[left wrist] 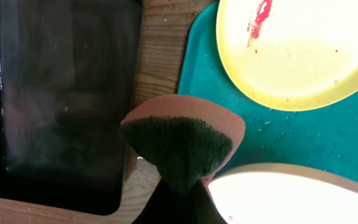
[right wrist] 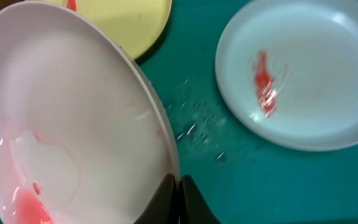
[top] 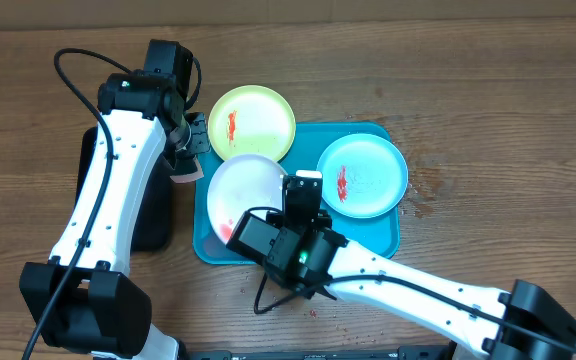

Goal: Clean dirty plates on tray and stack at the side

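At the bottom edge of the right wrist view, the right gripper (right wrist: 178,191) is clenching on the rim of the white plate (right wrist: 73,118), with both fingers pressed tight over the edge. The plate is filling the left of that frame at a tilt, and watery pink sauce (right wrist: 27,205) is pooling in its lower left. From overhead, this plate is sitting over the left half of the tray (top: 376,233), in the middle of the frame.

A little further up and to the left, the left gripper (top: 190,158) is grasping a sponge (left wrist: 179,143), pinched so that its dark green scouring face is bulging outward. The sponge is hanging above the strip of wooden surface (top: 488,80) between the tray's left rim and the black tray (top: 156,215), which is lying beside it at centre left.

To the right, the pale blue plate (top: 362,175) is lying flat in the tray's upper right, apart from the white one and carrying a red smear (right wrist: 265,84). Furthest up, the yellow-green plate (top: 252,122) is resting over the tray's upper left corner, also streaked with red.
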You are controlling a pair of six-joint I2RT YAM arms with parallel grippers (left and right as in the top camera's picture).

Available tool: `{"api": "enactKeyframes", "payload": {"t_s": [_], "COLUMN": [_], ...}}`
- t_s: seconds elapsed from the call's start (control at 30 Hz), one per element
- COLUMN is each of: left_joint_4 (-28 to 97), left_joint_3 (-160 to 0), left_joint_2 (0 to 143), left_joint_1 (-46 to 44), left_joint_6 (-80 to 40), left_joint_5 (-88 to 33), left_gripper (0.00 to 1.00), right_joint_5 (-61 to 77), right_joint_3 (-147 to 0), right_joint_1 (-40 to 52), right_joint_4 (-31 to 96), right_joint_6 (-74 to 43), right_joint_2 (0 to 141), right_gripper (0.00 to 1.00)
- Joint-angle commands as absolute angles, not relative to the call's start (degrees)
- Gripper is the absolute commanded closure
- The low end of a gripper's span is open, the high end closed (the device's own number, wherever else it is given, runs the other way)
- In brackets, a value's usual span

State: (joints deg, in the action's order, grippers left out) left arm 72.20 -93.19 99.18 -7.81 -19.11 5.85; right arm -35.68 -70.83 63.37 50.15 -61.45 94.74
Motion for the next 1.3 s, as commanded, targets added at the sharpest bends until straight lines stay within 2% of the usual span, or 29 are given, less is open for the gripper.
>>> {"api": "enactKeyframes", "payload": {"t_s": [0.0, 0.13, 0.17, 0.27, 0.33, 0.43, 0.6, 0.83, 1.13, 1.17, 1.27], "left_joint_4": [71.96, 71.99, 71.96, 71.92, 71.81, 71.70, 72.14, 72.44, 72.90, 72.88, 73.12], "left_joint_3": [-94.28, -94.28, -94.28, -94.30, -94.28, -94.28, -94.28, -94.28, -94.28, -94.28, -94.28], "left_joint_2": [98.98, 98.98, 98.98, 98.98, 98.98, 98.98, 98.98, 98.98, 98.98, 98.98, 98.98], "left_joint_1": [-7.46, -7.46, -7.46, -7.46, -7.46, -7.46, -7.46, -7.53, -7.53, -7.53, -7.53], "left_joint_6": [-18.22, -18.22, -18.22, -18.22, -18.22, -18.22, -18.22, -18.24, -18.22, -18.22, -18.24], "left_joint_5": [6.13, 6.13, 6.13, 6.15, 6.17, 6.15, 5.41, 4.40, 4.43, 4.43, 4.36], "left_gripper": [0.96, 0.96, 0.96, 0.96, 0.96, 0.96, 0.96, 0.96, 0.96, 0.96, 0.96], "right_joint_5": [-23.42, -16.36, -15.62, -12.38, -10.07, -3.31, 12.43, 14.24, 12.91, 12.93, 12.95], "right_joint_3": [-71.44, -71.44, -71.44, -71.44, -71.46, -71.46, -71.46, -71.44, -71.42, -71.44, -71.44], "right_joint_1": [61.82, 59.37, 59.02, 57.67, 56.58, 53.30, 44.34, 41.08, 41.06, 41.06, 41.06], "right_joint_4": [49.10, 48.01, 48.10, 48.03, 47.48, 46.02, 40.49, 39.70, 36.86, 36.71, 36.64], "right_joint_6": [-68.01, -67.48, -67.22, -61.45, -55.27, -44.66, -26.30, -21.43, -22.70, -22.72, -25.28], "right_joint_2": [98.74, 101.08, 101.08, 101.08, 101.08, 101.08, 103.02, 105.54, 111.04, 111.02, 111.04], "right_gripper": [0.96, 0.96, 0.93, 0.68, 0.56, 0.50, 0.51, 0.56, 0.57, 0.59, 0.85]}}
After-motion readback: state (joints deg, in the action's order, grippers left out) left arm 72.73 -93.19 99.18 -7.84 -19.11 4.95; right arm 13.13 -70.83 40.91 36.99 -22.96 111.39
